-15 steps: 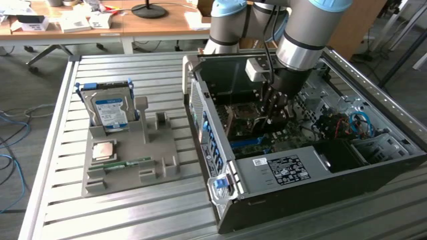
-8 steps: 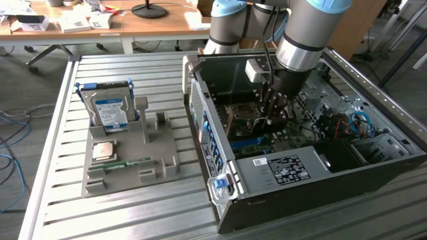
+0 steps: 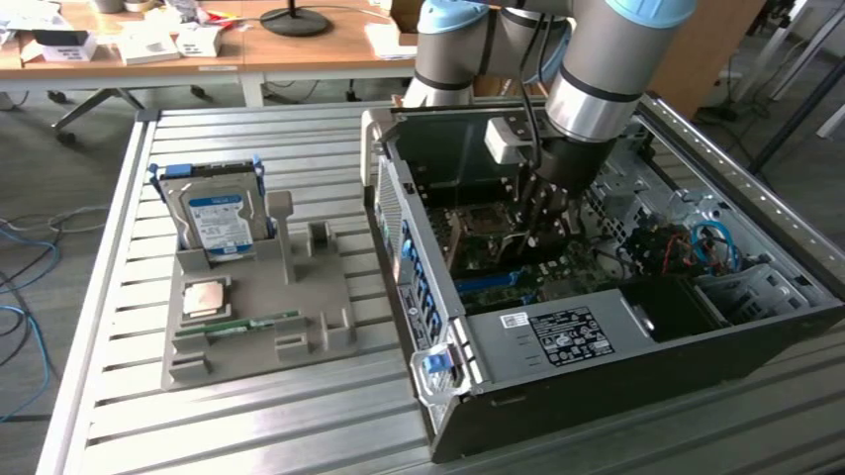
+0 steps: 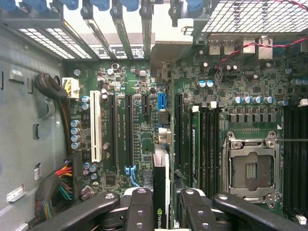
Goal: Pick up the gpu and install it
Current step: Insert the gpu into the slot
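Over slatted metal table (image 3: 264, 426), inside open computer case (image 3: 660, 371), grips the gpu (image 4: 160, 178) edge-on in a narrowed claw (image 4: 164, 195) just above the motherboard (image 4: 139, 77); risks jamming, or scraping the motherboard, if lowered tilted or out of line with a slot (image 4: 129, 130).

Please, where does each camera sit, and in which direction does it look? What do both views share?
Exterior view: off the arm, above the slatted metal table, looking down into the open black computer case; the grey-and-blue robot arm and its tool show.
Wrist view: on the wrist, looking along the tool at the green motherboard; its black fingers grip the thin gpu card edge-on.
Shared: the tool, the motherboard, the case interior.
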### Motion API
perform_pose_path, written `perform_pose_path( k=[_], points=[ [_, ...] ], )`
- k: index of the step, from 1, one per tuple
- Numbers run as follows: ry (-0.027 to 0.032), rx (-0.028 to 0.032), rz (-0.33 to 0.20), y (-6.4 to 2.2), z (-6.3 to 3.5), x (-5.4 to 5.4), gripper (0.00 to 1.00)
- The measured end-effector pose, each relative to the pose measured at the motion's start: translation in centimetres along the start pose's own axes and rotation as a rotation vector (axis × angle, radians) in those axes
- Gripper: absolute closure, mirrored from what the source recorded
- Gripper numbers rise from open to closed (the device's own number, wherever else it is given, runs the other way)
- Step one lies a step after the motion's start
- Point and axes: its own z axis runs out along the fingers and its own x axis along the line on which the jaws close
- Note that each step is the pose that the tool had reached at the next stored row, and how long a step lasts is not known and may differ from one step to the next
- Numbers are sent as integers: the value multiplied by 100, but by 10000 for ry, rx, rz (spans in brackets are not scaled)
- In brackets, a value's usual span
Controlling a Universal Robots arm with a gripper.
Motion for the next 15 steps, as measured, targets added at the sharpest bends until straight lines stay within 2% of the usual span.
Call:
perform_pose_path(
  k=[7, 15],
  points=[
    [-10, 29, -1, 7, 2, 0, 74],
    [-12, 34, -1, 16, 3, 1, 74]
  ],
)
